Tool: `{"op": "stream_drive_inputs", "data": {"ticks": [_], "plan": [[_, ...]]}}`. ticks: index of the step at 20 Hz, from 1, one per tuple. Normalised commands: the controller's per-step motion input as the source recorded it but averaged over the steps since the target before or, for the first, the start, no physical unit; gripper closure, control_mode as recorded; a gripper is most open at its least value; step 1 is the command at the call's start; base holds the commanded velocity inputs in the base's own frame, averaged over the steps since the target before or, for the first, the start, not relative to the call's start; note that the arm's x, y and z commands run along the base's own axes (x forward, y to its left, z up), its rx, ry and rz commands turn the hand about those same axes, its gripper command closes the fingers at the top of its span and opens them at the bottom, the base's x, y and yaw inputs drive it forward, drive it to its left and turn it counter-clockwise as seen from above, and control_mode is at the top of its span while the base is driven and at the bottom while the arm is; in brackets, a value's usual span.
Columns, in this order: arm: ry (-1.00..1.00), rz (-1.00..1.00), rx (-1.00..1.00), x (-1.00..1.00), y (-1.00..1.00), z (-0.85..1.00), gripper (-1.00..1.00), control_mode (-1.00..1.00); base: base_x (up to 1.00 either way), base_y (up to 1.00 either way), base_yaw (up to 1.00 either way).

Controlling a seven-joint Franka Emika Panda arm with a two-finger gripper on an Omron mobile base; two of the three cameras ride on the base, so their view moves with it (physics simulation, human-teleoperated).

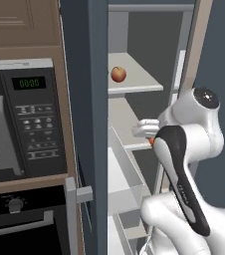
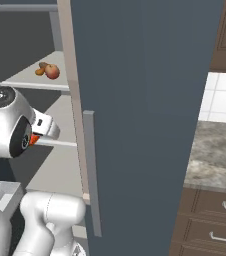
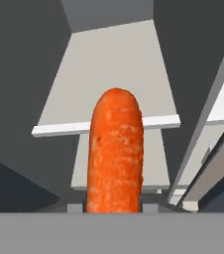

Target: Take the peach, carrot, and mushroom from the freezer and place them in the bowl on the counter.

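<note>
Gripper hiding carrot base

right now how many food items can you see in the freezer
3. The peach and the mushroom sit together on the upper shelf. The carrot is in the gripper lower down. Others may be hidden behind the door.

Flat, even rendered light, no glare.
Freezer interior dim toward the back; shelf shadows faint; carrot texture looks slightly soft, perhaps blurred.
</note>
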Motion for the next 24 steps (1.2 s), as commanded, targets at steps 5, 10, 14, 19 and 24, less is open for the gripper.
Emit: {"op": "stream_drive_inputs", "data": {"ticks": [5, 10, 14, 19, 24], "plan": [[0.06, -0.09, -0.10, -1.00, -0.26, 0.17, 1.00, -1.00, 0.00, 0.00, 0.00], [0.00, -0.05, 0.00, -0.20, -0.10, -0.02, 1.00, 1.00, -0.80, -0.66, -0.27], [0.00, 0.00, 0.00, 0.00, 0.00, 0.00, 1.00, 1.00, -0.36, -1.00, -0.44], [0.00, 0.00, 0.00, 0.00, 0.00, 0.00, 1.00, 1.00, -0.07, -1.00, -0.47], [0.00, 0.00, 0.00, 0.00, 0.00, 0.00, 1.00, 1.00, 0.28, -1.00, -0.61]]}}
